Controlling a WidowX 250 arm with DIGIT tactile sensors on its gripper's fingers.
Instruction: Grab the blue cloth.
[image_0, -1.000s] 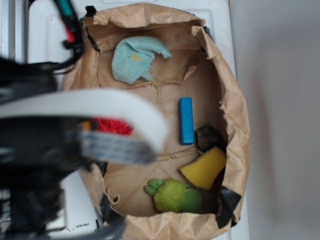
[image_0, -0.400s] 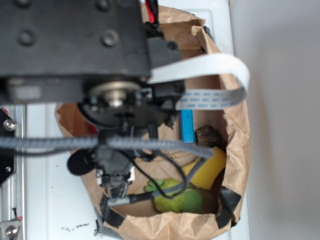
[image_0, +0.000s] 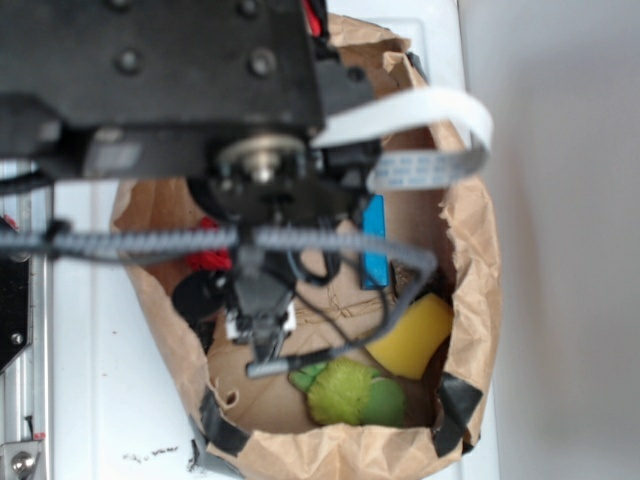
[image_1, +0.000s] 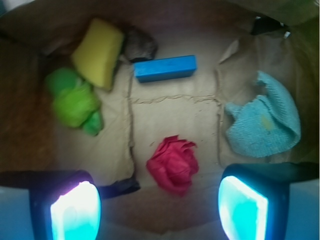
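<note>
Overhead, tool (image_1: 159, 207) spread wide, empty; blue cloth (image_1: 263, 125) just beyond its right finger, seemingly untouched.

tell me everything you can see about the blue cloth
The blue cloth is a small, pale light-blue piece of fuzzy terry with a yellowish spot near its middle. It lies crumpled on the brown paper floor of the bag, right of the red paper ball. Nothing grips it. The arm hides it in the exterior view.

Inside a brown paper bag (image_1: 250, 60) lie a red paper ball (image_1: 173, 164), a rigid blue block (image_1: 165, 68), a yellow sponge (image_1: 97, 52) beside a fuzzy green toy (image_1: 75, 101), and a dark lump (image_1: 139, 44).
</note>
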